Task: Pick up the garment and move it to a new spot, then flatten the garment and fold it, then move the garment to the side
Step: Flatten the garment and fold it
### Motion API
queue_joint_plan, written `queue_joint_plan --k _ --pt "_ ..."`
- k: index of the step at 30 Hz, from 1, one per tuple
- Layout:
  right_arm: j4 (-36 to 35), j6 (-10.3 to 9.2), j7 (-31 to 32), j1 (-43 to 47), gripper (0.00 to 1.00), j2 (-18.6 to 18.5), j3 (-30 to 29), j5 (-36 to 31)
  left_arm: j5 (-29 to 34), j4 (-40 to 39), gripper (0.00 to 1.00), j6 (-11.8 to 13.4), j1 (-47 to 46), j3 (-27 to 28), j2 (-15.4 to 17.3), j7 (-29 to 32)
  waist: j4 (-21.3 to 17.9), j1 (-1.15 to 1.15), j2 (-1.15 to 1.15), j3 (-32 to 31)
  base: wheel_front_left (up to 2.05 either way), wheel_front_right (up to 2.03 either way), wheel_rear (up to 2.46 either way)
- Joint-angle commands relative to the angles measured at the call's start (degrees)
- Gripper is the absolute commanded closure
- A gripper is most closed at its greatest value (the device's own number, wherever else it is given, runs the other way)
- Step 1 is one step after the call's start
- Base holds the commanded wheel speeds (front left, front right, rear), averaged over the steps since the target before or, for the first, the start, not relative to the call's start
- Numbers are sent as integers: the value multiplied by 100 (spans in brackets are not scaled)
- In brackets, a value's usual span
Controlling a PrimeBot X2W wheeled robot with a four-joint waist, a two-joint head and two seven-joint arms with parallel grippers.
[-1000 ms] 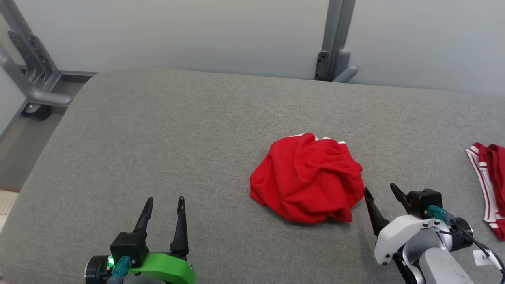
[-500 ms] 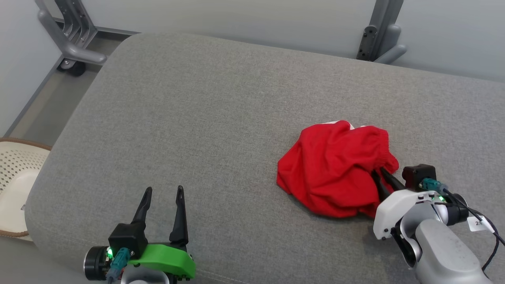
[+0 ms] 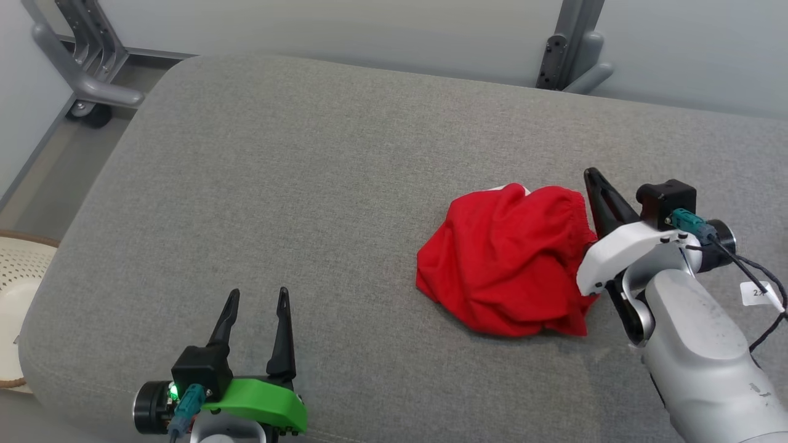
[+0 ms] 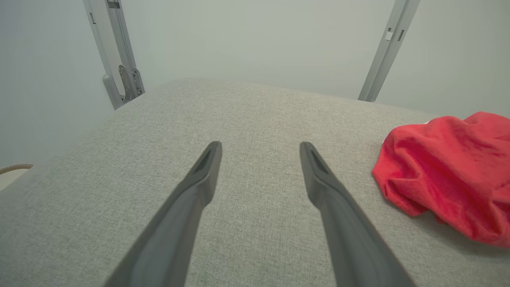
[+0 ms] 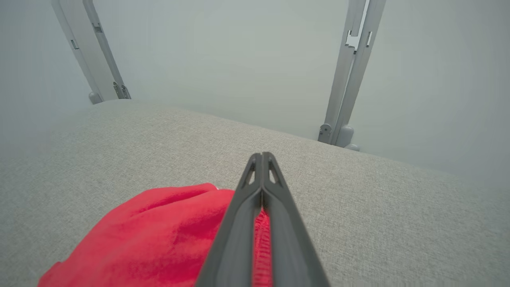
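Over the last second our left gripper [image 3: 258,292] has kept its place with its fingers spread wide on nothing. Our right gripper [image 3: 592,175] was standing open just right of the garment [image 3: 505,258] and has since pushed into its edge, closed, and come up a little. The head camera has swung too, so part of the shift is only the view.

The garment is a red crumpled heap on the grey cushion [image 3: 308,184]. It lies ahead of the left gripper and well off to its right, and it presses against the left side of the right gripper's fingers. In the right wrist view the two fingers meet at the tips, with a strip of gathered red hem [image 5: 261,239] showing through the gap lower down, so we judge the grip empty.

The heap has no clear long axis. It is slightly wider across than deep, and its gathered elastic edge is turned toward the right gripper, with a bit of white trim showing on the far side.

The main risk is the hold. The hem lies beside the fingers, not between them, so a lift now would leave it behind. A new grasp may also take one layer only. Then the rest would drag over the cushion and unroll unevenly, or land twisted at the new spot. The left gripper is too far away to catch it.
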Motion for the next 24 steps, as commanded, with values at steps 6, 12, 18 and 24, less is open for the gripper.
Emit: queue_joint_plan --k 6,12,18,24 --pt "445 -8 32 -63 59 6 42 33 66 39 0 -54 -136 -29 -13 -2 -31 0 0 36 0 0 0" --pt "944 -8 527 -327 0 -134 94 543 79 76 0 -78 -178 -68 -19 -2 95 0 0 126 0 0 0" --pt "800 -8 1775 -562 0 -405 223 2045 90 111 0 -108 -228 -150 -26 -1 286 0 0 184 0 0 0" --pt "277 -8 3155 -556 0 -867 428 3274 78 141 0 -95 -204 -200 -29 -1 429 0 0 209 0 0 0"
